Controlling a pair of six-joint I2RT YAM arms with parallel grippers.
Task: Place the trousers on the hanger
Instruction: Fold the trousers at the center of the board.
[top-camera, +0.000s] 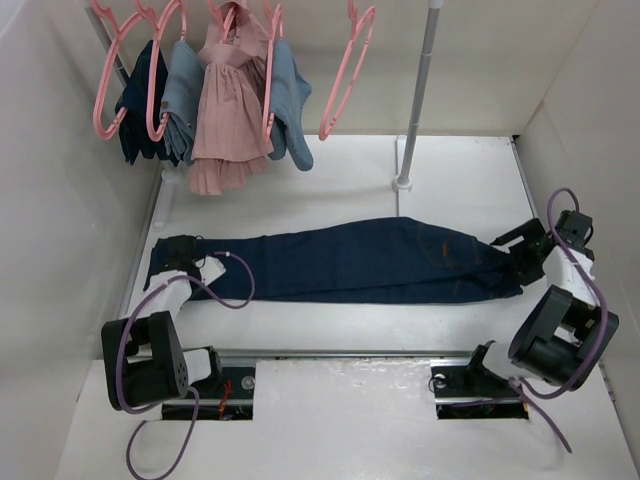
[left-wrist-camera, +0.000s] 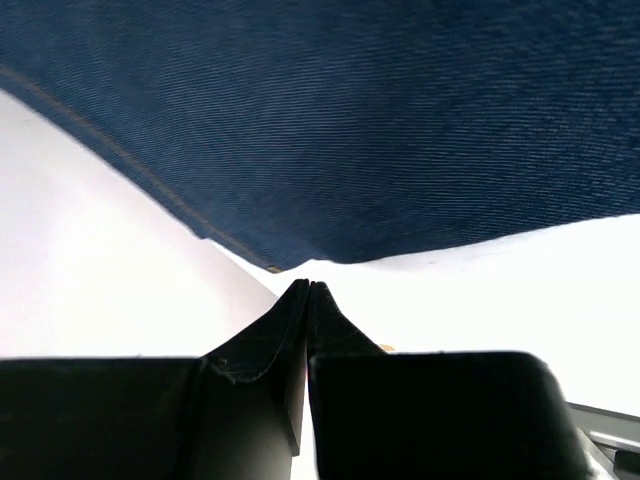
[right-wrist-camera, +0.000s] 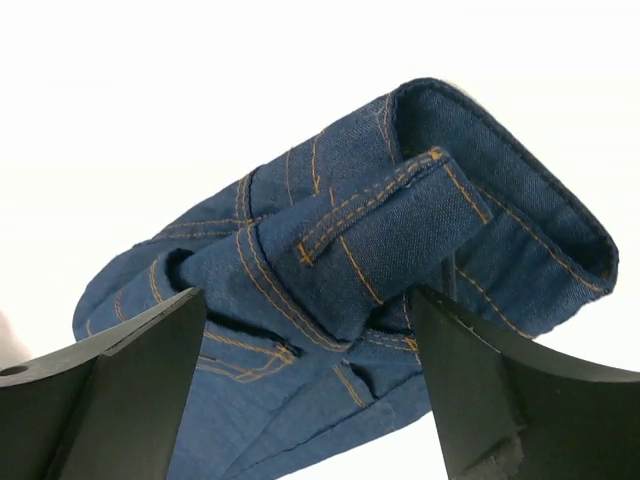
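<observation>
The dark navy trousers lie flat across the table, legs to the left and waist to the right. My left gripper is at the leg ends. In the left wrist view it is shut and empty, its tips just short of the hem of the trousers. My right gripper is at the waist end. In the right wrist view it is open, with the bunched waistband and its orange stitching between the jaws. An empty pink hanger hangs on the rail at the back.
More pink hangers on the rail carry a pink dress, light-blue denim and a dark garment. The rack's pole stands on the table just behind the trousers. White walls close in left and right.
</observation>
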